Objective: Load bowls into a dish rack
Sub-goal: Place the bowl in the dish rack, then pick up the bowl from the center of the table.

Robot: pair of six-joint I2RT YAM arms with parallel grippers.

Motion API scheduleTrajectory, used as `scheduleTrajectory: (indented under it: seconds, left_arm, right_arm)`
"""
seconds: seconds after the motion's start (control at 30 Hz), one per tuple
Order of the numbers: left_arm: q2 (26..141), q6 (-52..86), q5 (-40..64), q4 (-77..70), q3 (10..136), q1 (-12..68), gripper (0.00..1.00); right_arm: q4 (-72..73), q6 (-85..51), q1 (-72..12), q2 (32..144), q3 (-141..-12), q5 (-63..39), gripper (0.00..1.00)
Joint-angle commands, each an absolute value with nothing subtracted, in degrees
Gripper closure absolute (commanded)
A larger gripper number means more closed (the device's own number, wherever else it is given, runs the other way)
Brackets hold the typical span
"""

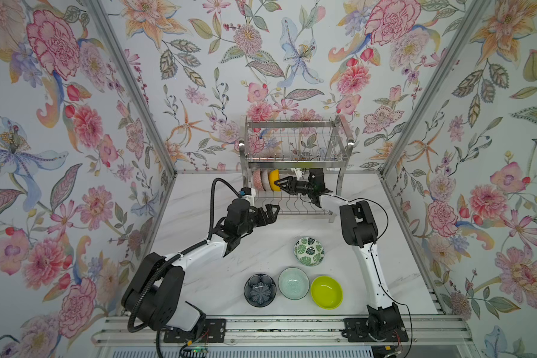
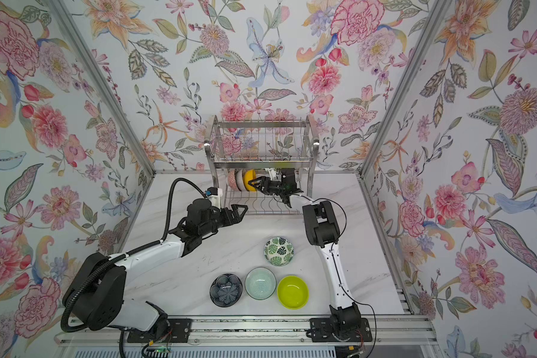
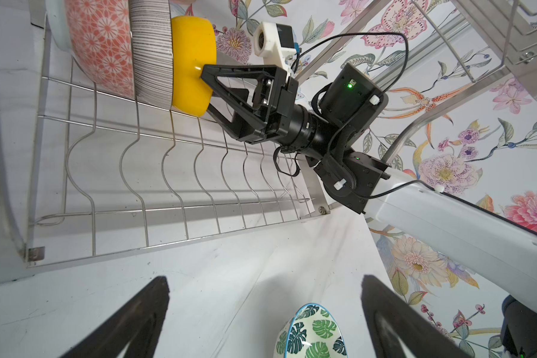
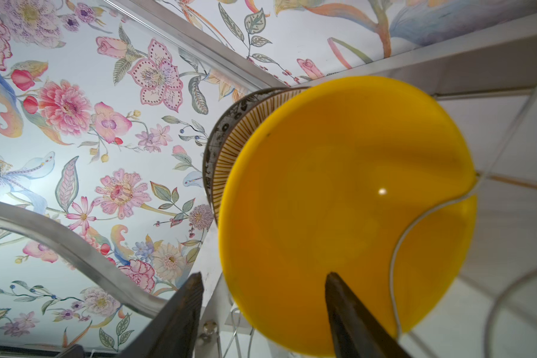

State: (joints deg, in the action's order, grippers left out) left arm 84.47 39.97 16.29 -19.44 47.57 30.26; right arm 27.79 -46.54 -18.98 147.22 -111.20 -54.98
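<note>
Four loose bowls (image 1: 293, 283) sit at 6 o'clock on the worktop (image 1: 217, 272). The left end effector (image 1: 276, 214) hangs wide, empty. At 12 o'clock the right end effector (image 1: 278, 184), jaws parted, straddles the rim of the yellow bowl (image 3: 189, 62) in the dish rack (image 1: 292, 160); withdrawing askew could topple it.

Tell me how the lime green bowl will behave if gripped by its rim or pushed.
The lime green bowl looks rigid and should keep its shape in a grip. Its glossy surface may be slippery. Upright and broad, it would likely slide on the smooth table rather than tip, possibly bumping the pale mint bowl beside it.
</note>
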Motion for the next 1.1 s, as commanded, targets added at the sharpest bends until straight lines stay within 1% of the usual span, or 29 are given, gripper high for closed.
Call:
scheduleTrajectory:
  seconds: [0.0, 0.2, 0.23, 0.27, 0.4, 0.57, 0.83, 1.0, 1.07]
  left_arm:
    - [84.6, 39.7, 16.6, -18.9, 49.1, 29.6, 0.01]
    - [84.6, 39.3, 16.3, -18.6, 49.2, 29.7, 0.01]
    - [84.5, 39.2, 16.2, -18.4, 49.2, 29.6, 0.01]
    - [84.5, 39.1, 16.1, -18.3, 49.2, 29.6, 0.01]
    - [84.5, 38.6, 15.7, -17.9, 49.3, 29.6, 0.01]
    - [84.4, 38.6, 15.0, -16.9, 49.6, 29.5, 0.01]
    - [82.9, 46.4, 14.9, -9.0, 51.2, 28.9, 0.01]
    - [81.3, 47.2, 13.8, -1.7, 52.6, 28.9, 0.01]
    - [79.9, 47.2, 13.2, -1.1, 51.8, 28.9, 0.01]
  right_arm:
    - [32.0, -45.0, -18.6, 141.8, -107.8, -54.1, 0.29]
    - [36.6, -45.2, -18.5, 136.8, -99.9, -51.7, 0.1]
    - [37.1, -45.0, -18.5, 135.9, -98.4, -51.2, 0.04]
    - [37.6, -44.7, -18.5, 134.9, -96.9, -51.0, 0.01]
    - [39.4, -43.7, -18.6, 130.5, -90.6, -49.2, 0.01]
    - [37.1, -40.4, -18.9, 125.1, -83.6, -45.9, 0.01]
    - [27.5, -31.7, -20.3, 115.7, -74.9, -38.3, 0.01]
    - [18.6, -26.1, -22.2, 110.3, -70.6, -31.0, 0.01]
    - [14.1, -23.6, -23.3, 107.9, -69.3, -27.4, 0.01]
